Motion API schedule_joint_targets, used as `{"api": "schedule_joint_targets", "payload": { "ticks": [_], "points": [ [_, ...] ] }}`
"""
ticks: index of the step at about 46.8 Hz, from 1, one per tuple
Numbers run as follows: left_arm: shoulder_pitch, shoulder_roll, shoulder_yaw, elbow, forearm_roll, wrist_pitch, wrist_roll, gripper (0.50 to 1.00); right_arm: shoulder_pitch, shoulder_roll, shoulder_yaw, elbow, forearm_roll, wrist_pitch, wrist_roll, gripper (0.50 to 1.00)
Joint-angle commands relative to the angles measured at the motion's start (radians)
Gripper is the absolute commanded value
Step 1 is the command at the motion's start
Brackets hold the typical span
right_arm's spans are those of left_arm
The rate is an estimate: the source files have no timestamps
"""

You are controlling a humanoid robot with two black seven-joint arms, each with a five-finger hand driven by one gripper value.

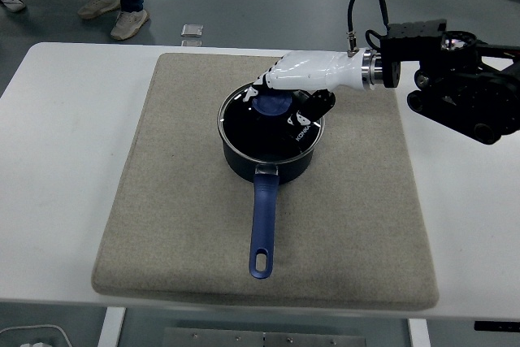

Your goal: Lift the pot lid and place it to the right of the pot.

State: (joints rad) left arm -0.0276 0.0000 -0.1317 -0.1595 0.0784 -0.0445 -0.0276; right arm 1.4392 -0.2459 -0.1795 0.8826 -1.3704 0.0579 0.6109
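Observation:
A dark blue pot [268, 162] with a long blue handle [263, 221] stands in the middle of a beige mat [179, 201]. A glass lid [260, 123] with a blue knob [273, 104] sits on it, tipped up slightly at its right side. My right hand [280, 91], white with black joints, reaches in from the right and its fingers curl around the knob from above and behind. The thumb [315, 104] is below the palm at the lid's right rim. The left arm is out of sight.
The mat lies on a white table [57, 160]. Bare mat stretches right of the pot [366, 184]. My black forearm [463, 95] hangs over the table's right side. A person's feet [114, 6] stand on the floor beyond the far edge.

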Motion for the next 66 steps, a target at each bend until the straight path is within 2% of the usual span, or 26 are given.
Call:
{"api": "schedule_joint_targets", "payload": {
  "ticks": [1, 19, 49, 66],
  "points": [
    [0.0, 0.0, 0.001, 0.0, 0.0, 0.0, 0.0, 1.0, -0.002, 0.0, -0.001, 0.001, -0.002, 0.016, 0.0, 0.5],
    [0.0, 0.0, 0.0, 0.0, 0.0, 0.0, 0.0, 1.0, 0.023, 0.0, -0.006, -0.001, -0.013, 0.042, 0.0, 0.5],
    [0.0, 0.0, 0.001, 0.0, 0.0, 0.0, 0.0, 1.0, 0.035, 0.0, 0.003, -0.002, -0.013, 0.042, 0.0, 0.5],
    [0.0, 0.0, 0.001, 0.0, 0.0, 0.0, 0.0, 1.0, 0.081, -0.001, 0.0, -0.011, 0.001, 0.042, 0.0, 0.5]
  ]
}}
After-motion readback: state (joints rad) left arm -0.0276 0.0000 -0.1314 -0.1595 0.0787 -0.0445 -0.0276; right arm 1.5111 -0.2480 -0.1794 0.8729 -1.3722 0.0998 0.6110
